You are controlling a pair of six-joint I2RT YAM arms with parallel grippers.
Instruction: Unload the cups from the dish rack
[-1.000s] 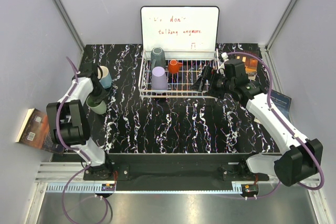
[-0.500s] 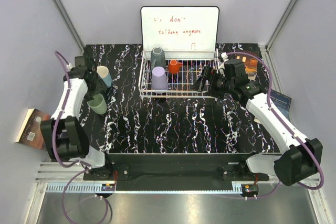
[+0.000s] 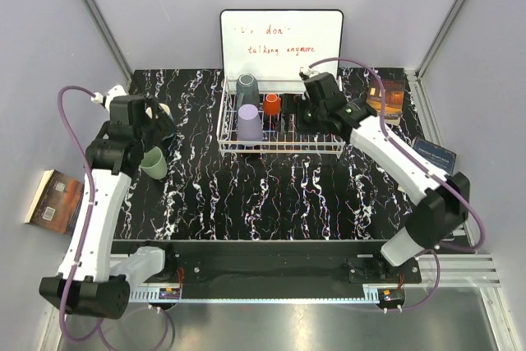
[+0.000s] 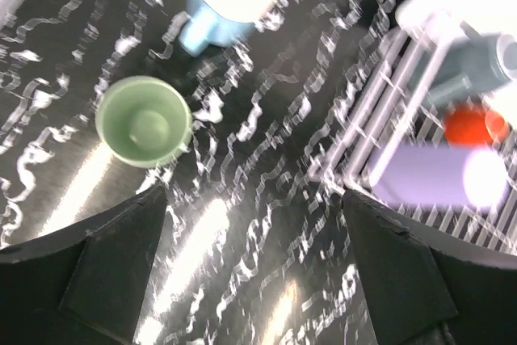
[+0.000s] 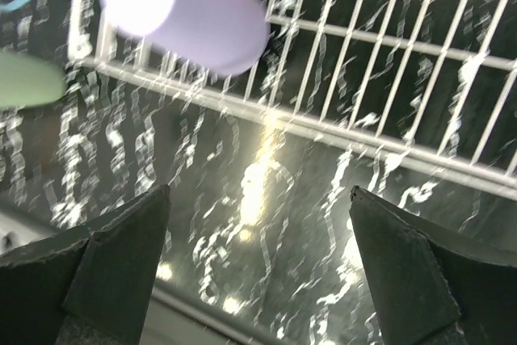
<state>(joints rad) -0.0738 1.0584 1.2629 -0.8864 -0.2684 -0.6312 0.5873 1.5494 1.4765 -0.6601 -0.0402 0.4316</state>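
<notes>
Three cups sit in the dish rack: a dark grey cup at the back, a lilac cup in front and a small orange cup just beside them. All look light, stiff and smooth-walled, probably slippery, so I would pinch squarely across the body. A pale green cup and a light blue mug stand on the worktop, left of the rack. My right tool hangs above the rack, spread and empty. My left tool, above the worktop between the green cup and the rack, gapes wide, holding nothing.
</notes>
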